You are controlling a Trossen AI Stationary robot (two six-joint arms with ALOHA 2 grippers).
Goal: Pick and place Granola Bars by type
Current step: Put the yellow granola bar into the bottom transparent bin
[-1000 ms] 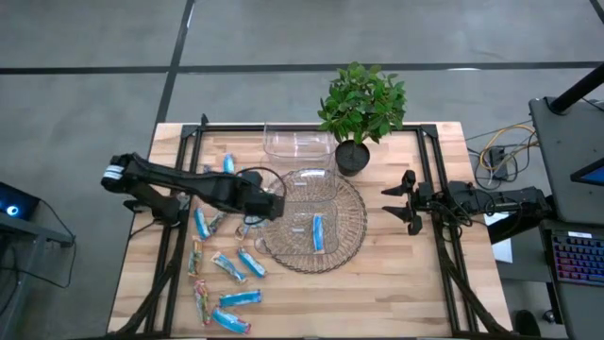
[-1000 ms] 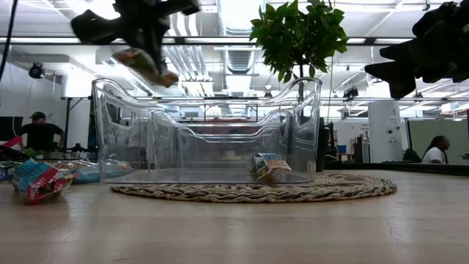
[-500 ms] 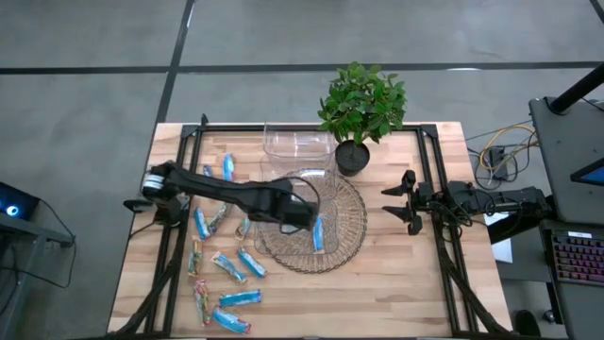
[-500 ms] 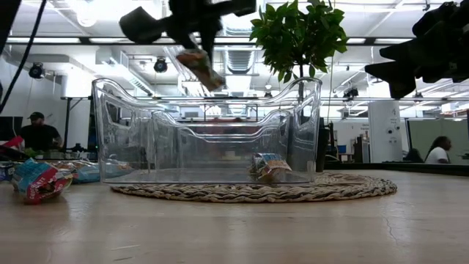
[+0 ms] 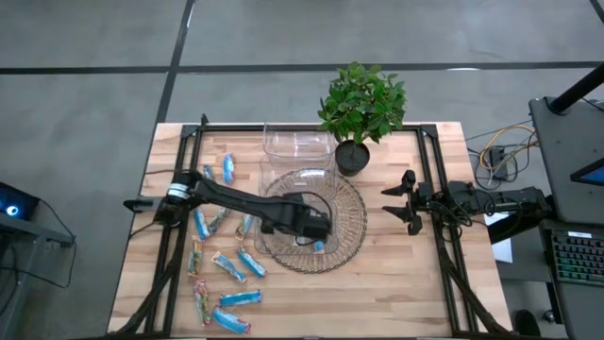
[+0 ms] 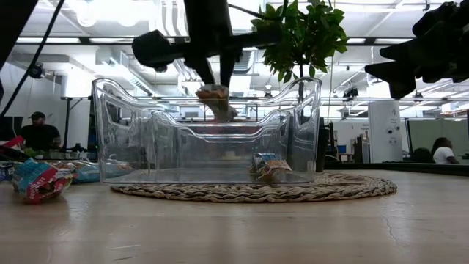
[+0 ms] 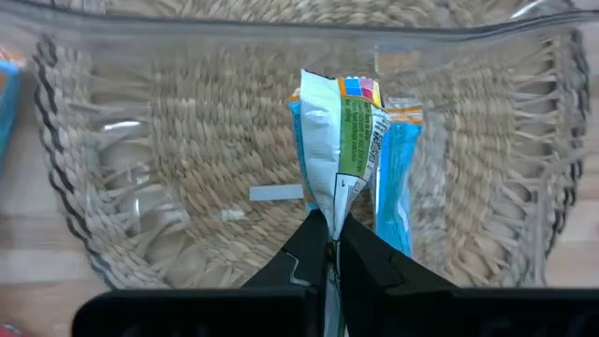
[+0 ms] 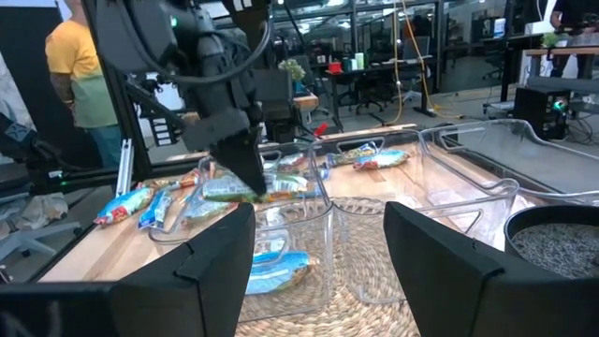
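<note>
Over the round woven mat [image 5: 351,236] on the wooden table [image 5: 396,293], left gripper [image 7: 329,245] pinches a white-and-blue wrapped granola bar [image 7: 339,150] above the clear plastic bin [image 6: 132,139]; right gripper [image 8: 318,271] idle, fingers apart; open-plan lab behind.

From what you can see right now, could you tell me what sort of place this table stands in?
Probably an open-plan lab or workshop: exposed ceiling ducts, rows of desks with equipment, and a person standing nearby.

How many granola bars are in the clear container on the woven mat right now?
1: a blue bar lies on the container's floor. A second bar hangs over the container, pinched in the left gripper, not yet released. None seem hidden.
</note>
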